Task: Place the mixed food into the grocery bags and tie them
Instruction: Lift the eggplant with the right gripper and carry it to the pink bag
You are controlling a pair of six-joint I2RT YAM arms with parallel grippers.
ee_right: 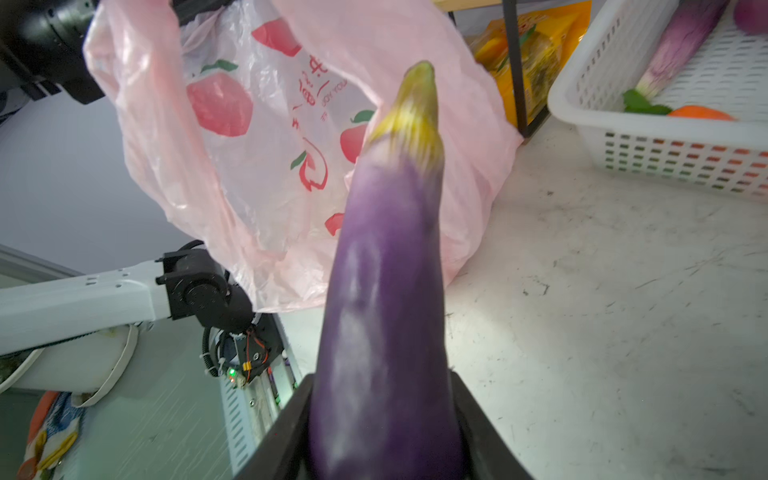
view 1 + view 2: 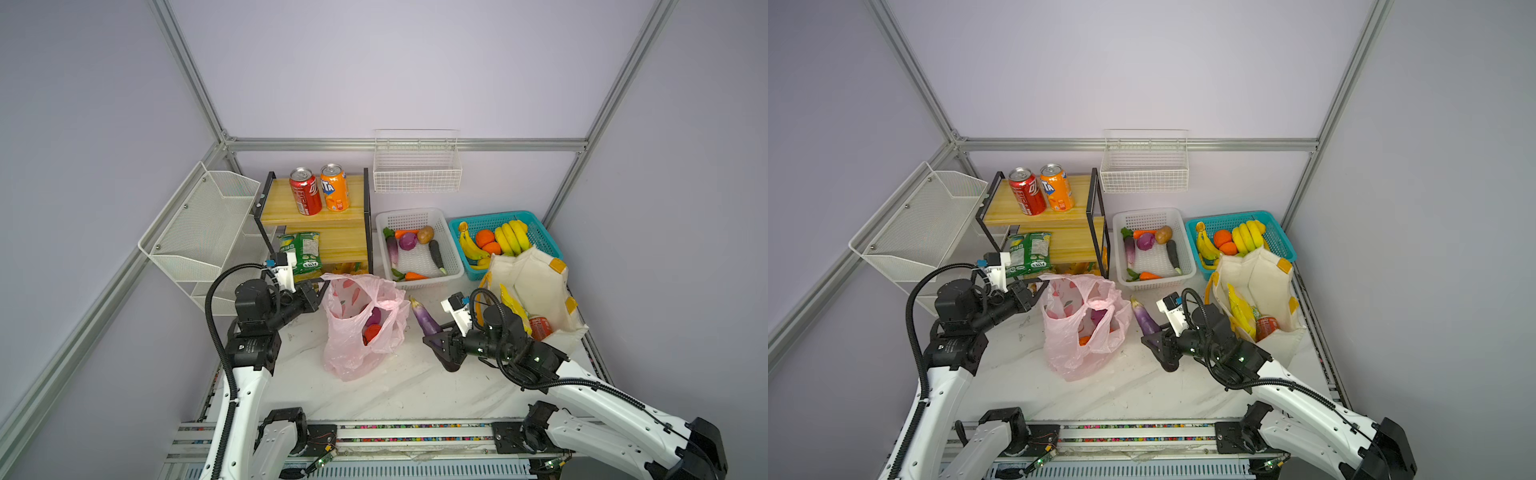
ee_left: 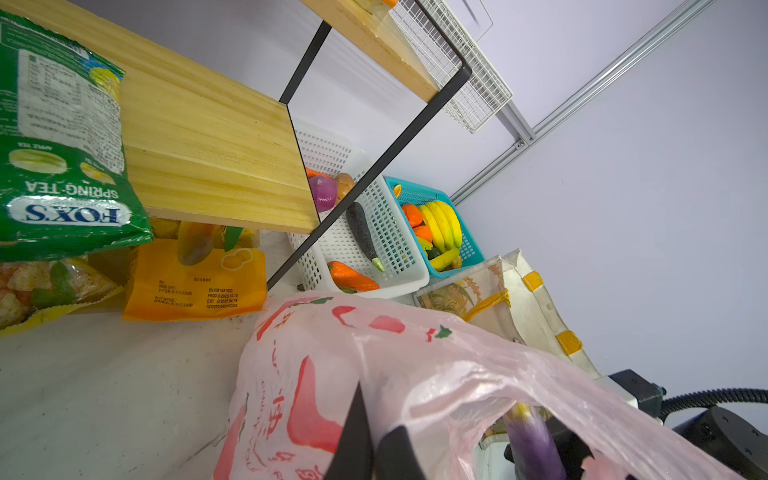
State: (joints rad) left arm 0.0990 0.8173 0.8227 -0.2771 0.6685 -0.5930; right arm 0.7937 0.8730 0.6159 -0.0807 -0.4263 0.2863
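Marble tabletop [image 1: 602, 311] — eggplant [image 1: 386, 270] clamped between right gripper [image 1: 382, 376] jaws.

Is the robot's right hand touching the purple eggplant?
Touching. The right wrist view shows the purple eggplant squeezed between the two black fingers of the right hand, pressed against both sides with no gap.

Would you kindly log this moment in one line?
left gripper: shut on pink bag | right gripper: shut on eggplant | eggplant: outside pink bag
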